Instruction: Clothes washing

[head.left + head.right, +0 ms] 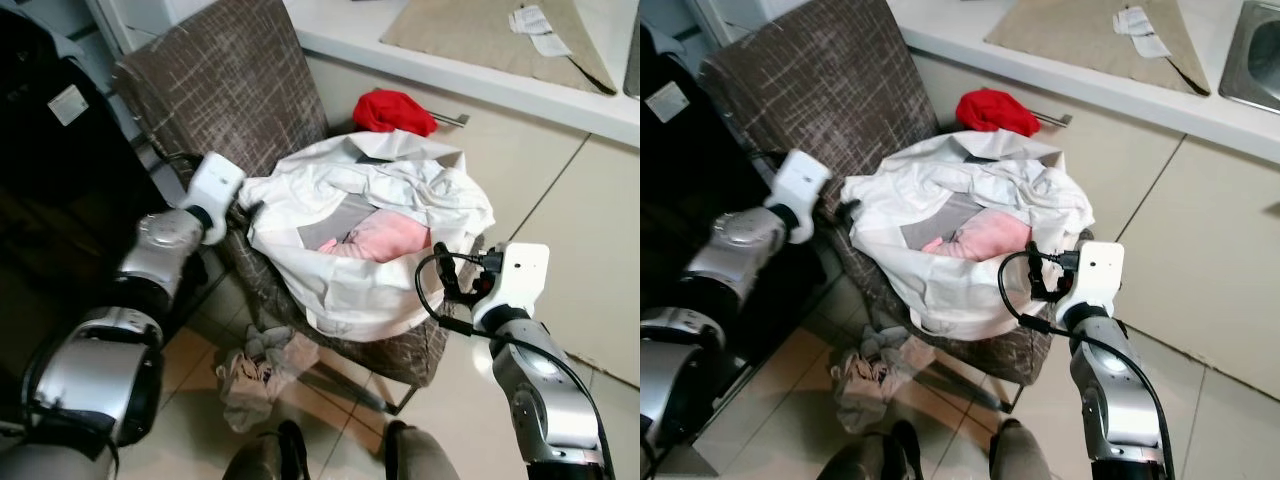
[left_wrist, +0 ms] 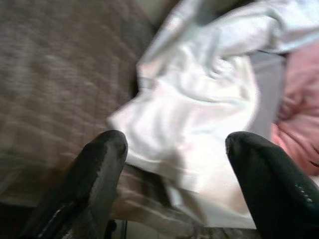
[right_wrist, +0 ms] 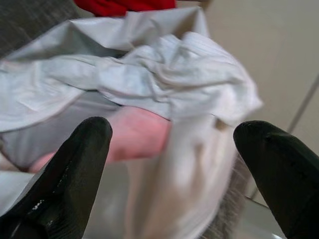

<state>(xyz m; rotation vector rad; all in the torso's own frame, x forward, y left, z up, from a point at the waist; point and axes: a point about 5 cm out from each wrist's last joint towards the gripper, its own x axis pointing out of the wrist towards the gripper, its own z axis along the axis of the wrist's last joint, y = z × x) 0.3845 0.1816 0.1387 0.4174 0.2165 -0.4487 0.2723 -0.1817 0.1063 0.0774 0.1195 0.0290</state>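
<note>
A white cloth bundle (image 1: 370, 190) lies open on the seat of a brown woven chair (image 1: 230, 80). Inside it are a pink garment (image 1: 375, 240) and a grey piece. A red garment (image 1: 395, 110) rests at the bundle's far edge. My left gripper (image 2: 174, 144) is open at the bundle's left edge, with its fingers either side of a white fold above the chair's seat. My right gripper (image 3: 174, 134) is open at the bundle's right edge, facing the white cloth and the pink garment. Neither holds anything.
A crumpled heap of clothes (image 1: 255, 370) lies on the tiled floor under the chair's front. Behind the chair runs a white counter (image 1: 450, 70) with a beige mat, papers and a sink (image 1: 1255, 50). A black object (image 1: 40, 150) stands at the left.
</note>
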